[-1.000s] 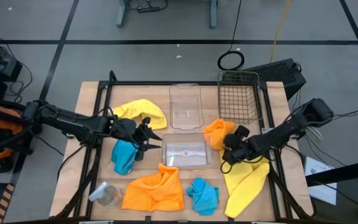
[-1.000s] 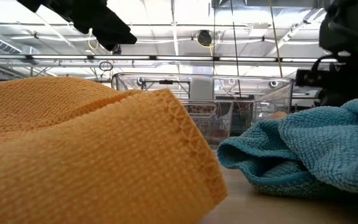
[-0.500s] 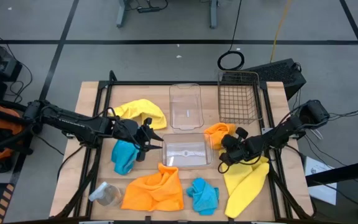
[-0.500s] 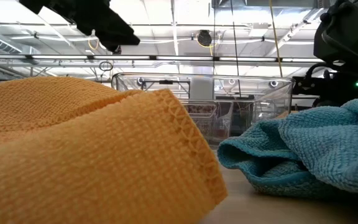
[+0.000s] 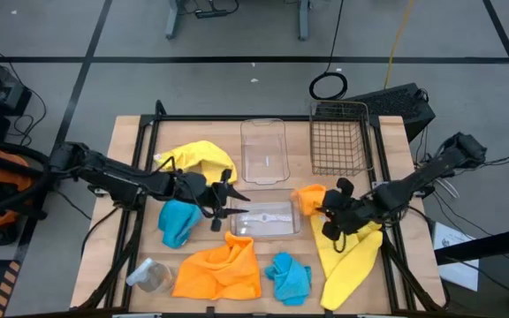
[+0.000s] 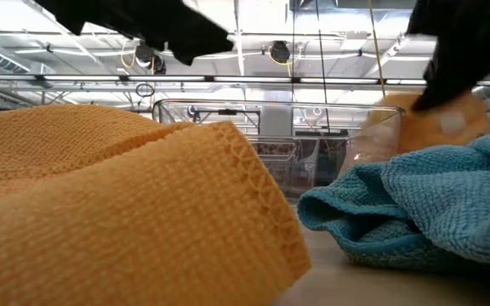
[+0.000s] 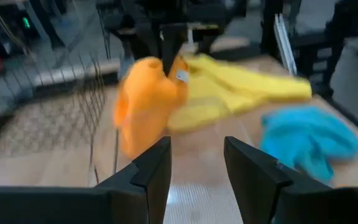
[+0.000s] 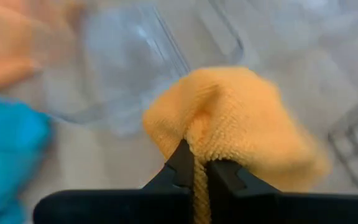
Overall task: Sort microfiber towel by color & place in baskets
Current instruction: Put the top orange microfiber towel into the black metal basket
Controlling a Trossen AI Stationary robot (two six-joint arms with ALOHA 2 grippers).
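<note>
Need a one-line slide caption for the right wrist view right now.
Right gripper shut on an orange towel, lifted beside the near clear bin.

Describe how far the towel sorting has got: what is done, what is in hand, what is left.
Done: nothing; the wire basket and both clear bins hold no towels. In hand: the right gripper has shut on an orange towel. Left: five towels on the table, including the yellow towel beneath that arm.
</note>
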